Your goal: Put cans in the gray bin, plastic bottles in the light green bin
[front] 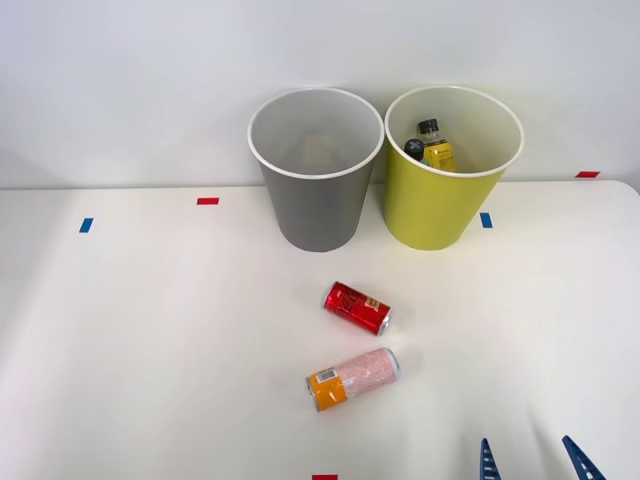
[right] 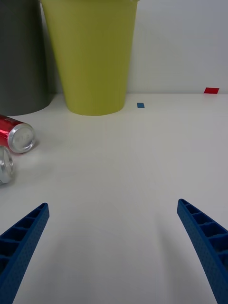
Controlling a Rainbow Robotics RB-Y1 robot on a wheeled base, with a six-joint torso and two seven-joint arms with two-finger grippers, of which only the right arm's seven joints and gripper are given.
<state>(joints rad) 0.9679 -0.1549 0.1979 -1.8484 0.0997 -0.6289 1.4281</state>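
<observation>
Two cans lie on their sides on the white table: a shiny red can and, nearer the front, a slim pale pink can with an orange band. At the back stand the gray bin, with nothing showing inside, and to its right the light green bin, where the plastic bottles show their black caps and a yellow label. My right gripper is open at the front right, low over bare table, well to the right of both cans.
Small red and blue tape marks dot the table; one blue mark sits beside the green bin. A white wall rises right behind the bins.
</observation>
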